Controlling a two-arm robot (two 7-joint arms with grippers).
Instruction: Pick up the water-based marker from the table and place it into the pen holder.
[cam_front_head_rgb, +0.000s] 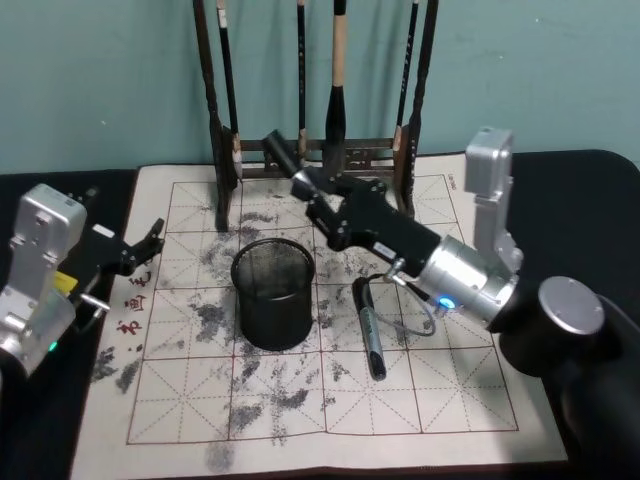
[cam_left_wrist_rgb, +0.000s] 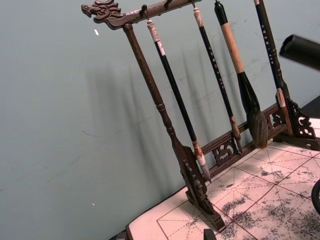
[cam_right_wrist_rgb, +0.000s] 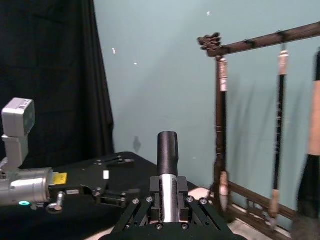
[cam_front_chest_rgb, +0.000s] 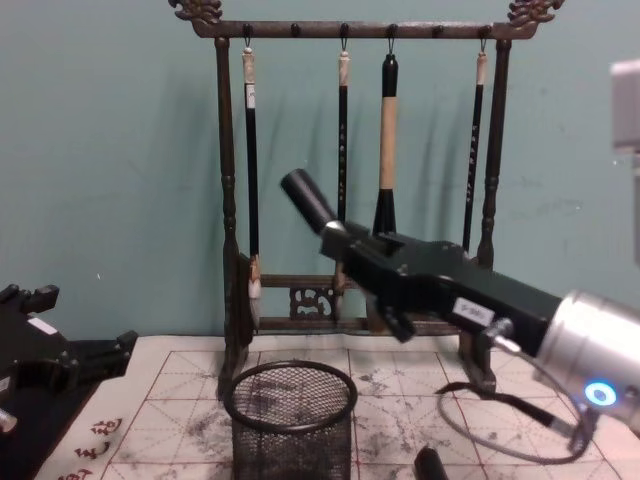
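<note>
My right gripper (cam_front_head_rgb: 318, 197) is shut on a black water-based marker (cam_front_head_rgb: 282, 154), held in the air above and behind the pen holder (cam_front_head_rgb: 273, 292). The marker tilts up and to the left, its cap end (cam_front_chest_rgb: 306, 196) in front of the brush rack. The right wrist view shows the marker (cam_right_wrist_rgb: 167, 150) standing up between the closed fingers (cam_right_wrist_rgb: 181, 186). The pen holder (cam_front_chest_rgb: 290, 420) is a round black mesh cup, upright on the mat. A second dark marker (cam_front_head_rgb: 370, 338) lies flat on the mat to the holder's right. My left gripper (cam_front_head_rgb: 150, 244) rests open at the mat's left edge.
A tall dark wooden rack of calligraphy brushes (cam_front_head_rgb: 318, 150) stands at the back of the ink-stained gridded mat (cam_front_head_rgb: 320, 400), right behind the raised marker. A grey cable (cam_front_head_rgb: 425, 318) loops under my right wrist. Black cloth covers the table around the mat.
</note>
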